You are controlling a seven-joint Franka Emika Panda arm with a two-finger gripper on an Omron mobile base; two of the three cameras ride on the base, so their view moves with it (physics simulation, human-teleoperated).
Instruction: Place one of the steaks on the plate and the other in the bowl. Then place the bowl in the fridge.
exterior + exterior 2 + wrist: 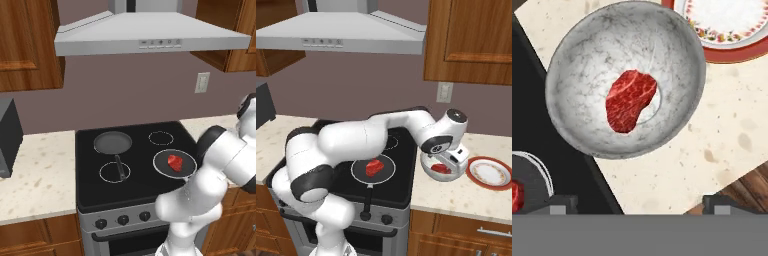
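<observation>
Fingers (562, 204) spread wide — steak (630, 100) in bowl (577, 65).

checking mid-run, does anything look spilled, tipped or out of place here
Nothing is spilled or tipped. One steak lies in the bowl, upright on the counter beside the plate. The other steak sits in a pan on the stove.

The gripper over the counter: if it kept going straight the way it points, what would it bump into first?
Most likely the steak lying in the bowl. The open gripper points down into it, though its height above is hard to judge.
</observation>
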